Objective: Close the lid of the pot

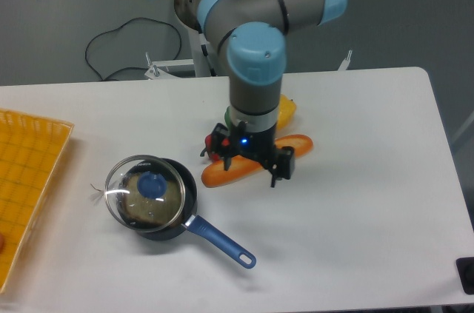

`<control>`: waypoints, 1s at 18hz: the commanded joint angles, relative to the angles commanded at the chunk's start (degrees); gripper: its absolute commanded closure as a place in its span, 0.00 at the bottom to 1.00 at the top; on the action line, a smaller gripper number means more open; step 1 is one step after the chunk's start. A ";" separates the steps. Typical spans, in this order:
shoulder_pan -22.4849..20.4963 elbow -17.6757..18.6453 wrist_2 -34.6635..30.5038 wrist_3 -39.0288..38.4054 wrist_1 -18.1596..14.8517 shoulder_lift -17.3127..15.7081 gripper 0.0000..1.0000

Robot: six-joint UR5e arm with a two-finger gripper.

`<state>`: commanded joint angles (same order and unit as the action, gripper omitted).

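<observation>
Lid (144, 193) and pot (167, 220) are seen at the front left of the table (355, 202), the glass disc with its blue knob resting on the dark pan. The disc is set off-centre: its rim overhangs toward the left, and a dark crescent of the pan's mouth is left uncovered on the right. The long blue handle is pointed toward the near right.

The end effector (250, 163) is held well apart from the pan, over the baguette (255, 159), with nothing gripped. Its fingers are spread fairly wide, one near the left end of the loaf and one by its right part. Behind the wrist a red pepper (215, 144) and a yellow pepper (287, 108) are partly hidden. An orange tray (29, 180) lies at the left edge.

The closing is judged not quite complete. Because the disc sits askew, it could slide off or tip into the pan if the table or handle is jolted. A correcting push applied off-centre to the knob could tilt the glass instead of seating it. The loaf beneath the fingers could also be knocked during any descent.
</observation>
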<state>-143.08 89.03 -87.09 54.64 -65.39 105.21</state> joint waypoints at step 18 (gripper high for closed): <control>-12.21 3.16 -0.98 25.84 -1.84 -0.09 0.00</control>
<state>-155.30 92.20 -88.07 80.48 -67.23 105.12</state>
